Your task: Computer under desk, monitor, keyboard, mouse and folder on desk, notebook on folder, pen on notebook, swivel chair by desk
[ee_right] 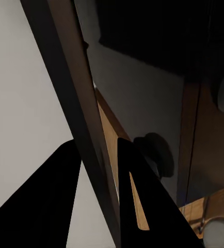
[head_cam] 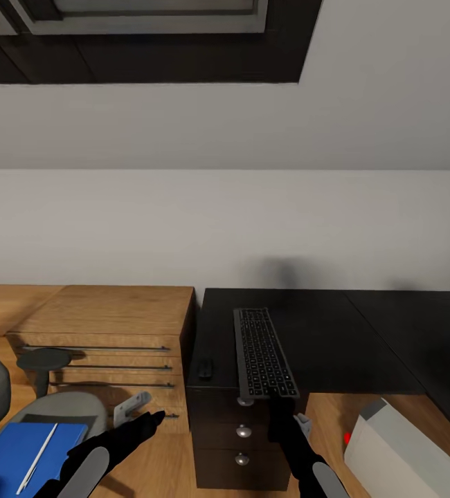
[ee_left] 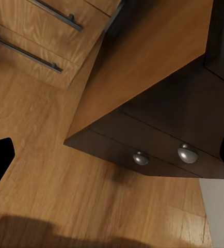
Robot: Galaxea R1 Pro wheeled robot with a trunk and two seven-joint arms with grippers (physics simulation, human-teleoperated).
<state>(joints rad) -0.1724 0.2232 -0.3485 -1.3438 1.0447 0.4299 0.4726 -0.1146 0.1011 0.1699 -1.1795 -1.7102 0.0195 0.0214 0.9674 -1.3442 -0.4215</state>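
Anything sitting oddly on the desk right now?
Yes: the keyboard lies end-on to the desk, its near end jutting past the front edge over the drawers, with the right gripper at that end.

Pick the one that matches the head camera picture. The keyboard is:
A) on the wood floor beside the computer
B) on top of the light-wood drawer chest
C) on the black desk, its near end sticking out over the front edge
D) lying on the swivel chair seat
C: the keyboard lies on the desk, its near end jutting past the front edge above the drawer knobs.

Black desk (head_cam: 363,339) with keyboard (head_cam: 262,353) and mouse (head_cam: 205,368) on top
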